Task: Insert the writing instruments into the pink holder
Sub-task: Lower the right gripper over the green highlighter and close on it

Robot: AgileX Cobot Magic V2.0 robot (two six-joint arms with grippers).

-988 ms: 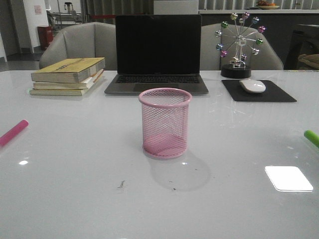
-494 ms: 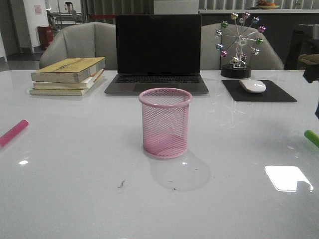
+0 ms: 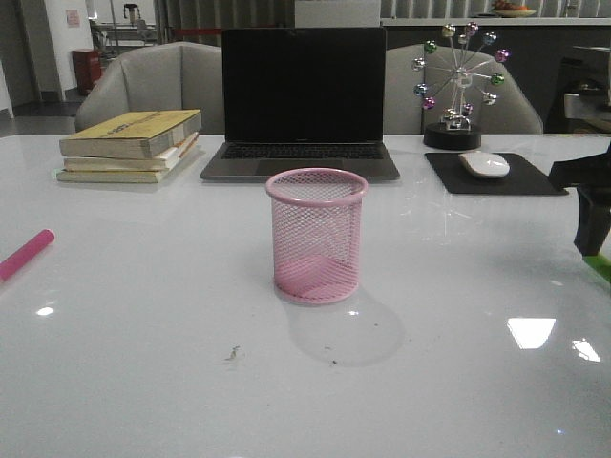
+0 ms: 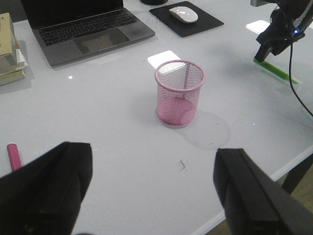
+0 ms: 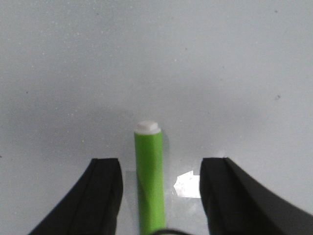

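1. Magenta marker (image 3: 26,254) lies flat at the desk's (image 3: 143,315) far left edge, in the same place as a second ago; the left wrist view shows only one end of it.
2. Left gripper (image 4: 151,191) hangs high above the near side of the desk, its two dark fingers (image 4: 46,188) spread wide with nothing between them; it does not appear in the front view.
3. Stacked books (image 3: 134,145) sit at the back left, unchanged.
4. Laptop (image 3: 302,100) stands open behind the holder, its screen dark.
5. Pink holder (image 3: 317,235) stands upright at the desk's centre, empty, exactly where it stood before.
6. Ferris-wheel ornament (image 3: 456,84) and a white mouse (image 3: 484,164) on a black pad (image 3: 495,176) occupy the back right.
7. Right gripper (image 5: 159,196) has entered at the right edge; a second ago it was absent from the front view, and half a second ago only a dark sliver showed. Its fingers (image 5: 100,196) are spread apart, one on each side of the marker without touching it.
8. Green marker (image 5: 149,181) lies flat on the desk between those fingers, white end pointing away from the wrist; in the front view the gripper now hides only a little of it.
9. Bright reflection (image 3: 531,332) on the near right of the desk is smaller than before.
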